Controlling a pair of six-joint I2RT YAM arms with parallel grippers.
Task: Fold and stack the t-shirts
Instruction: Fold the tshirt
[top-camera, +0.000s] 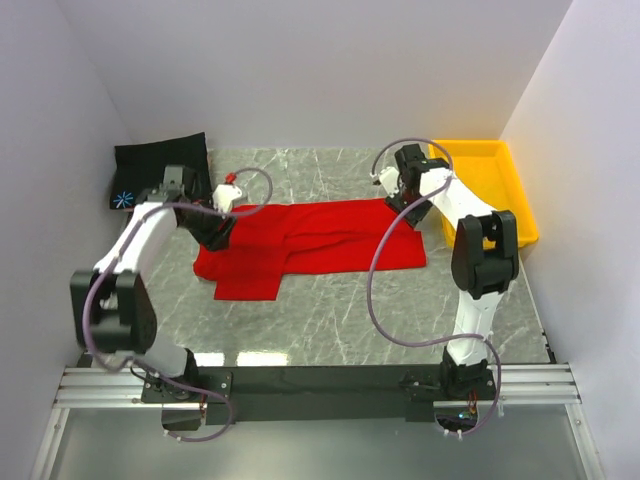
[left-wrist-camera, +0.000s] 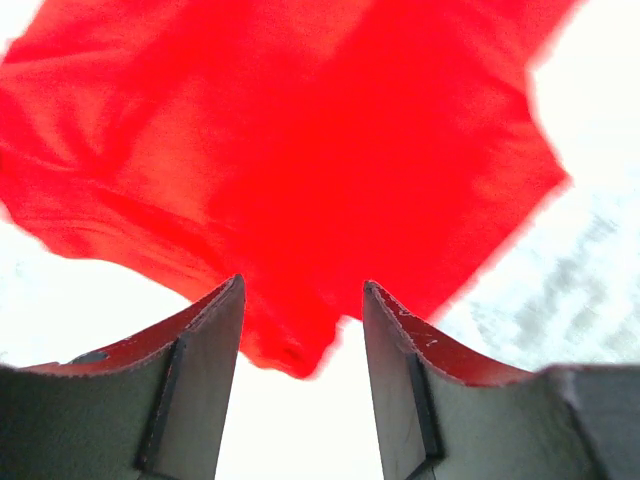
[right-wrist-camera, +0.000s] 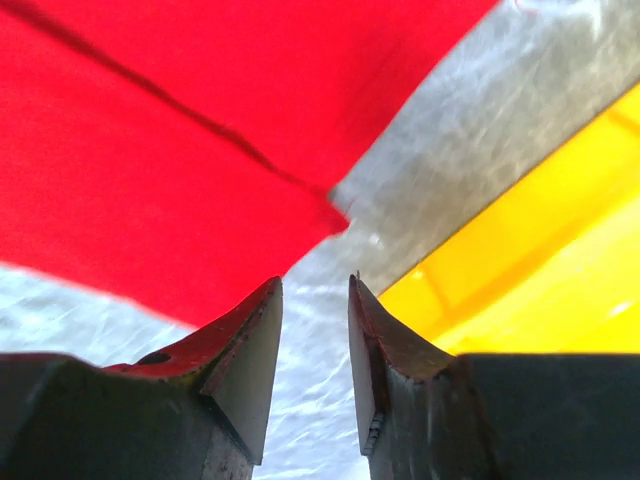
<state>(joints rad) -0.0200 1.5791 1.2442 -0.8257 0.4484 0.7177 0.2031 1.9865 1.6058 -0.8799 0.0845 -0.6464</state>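
- Broadly, the marble table (top-camera: 340, 330) serves as the folding surface, and we judge its middle is used because both arms reach there equally well.
- The red t-shirt (top-camera: 320, 240) lies flat across that middle as a long band running left to right. One layer is turned over along its length, and a flap juts toward the near edge at the left. We read this as a lengthwise fold laid down, with the crosswise fold not yet made.
- The yellow tray (top-camera: 490, 180) sits at the far right, just beside the shirt's right end, and plays no part in this step.
- The black t-shirt (top-camera: 160, 160) rests folded in the far left corner, close beside the work. We take it as the base of the stack.
- The left gripper (left-wrist-camera: 300, 290) hangs over the red shirt's left end with its jaws apart. Cloth shows beyond them, but none is pinched.
- The right gripper (right-wrist-camera: 314, 285) hangs at the far right corner of the shirt, between cloth and tray, with its jaws parted and empty. An arm at each end suits handling the band evenly.
- The starburst mark (top-camera: 122, 198) faces up at the black shirt's near left corner.
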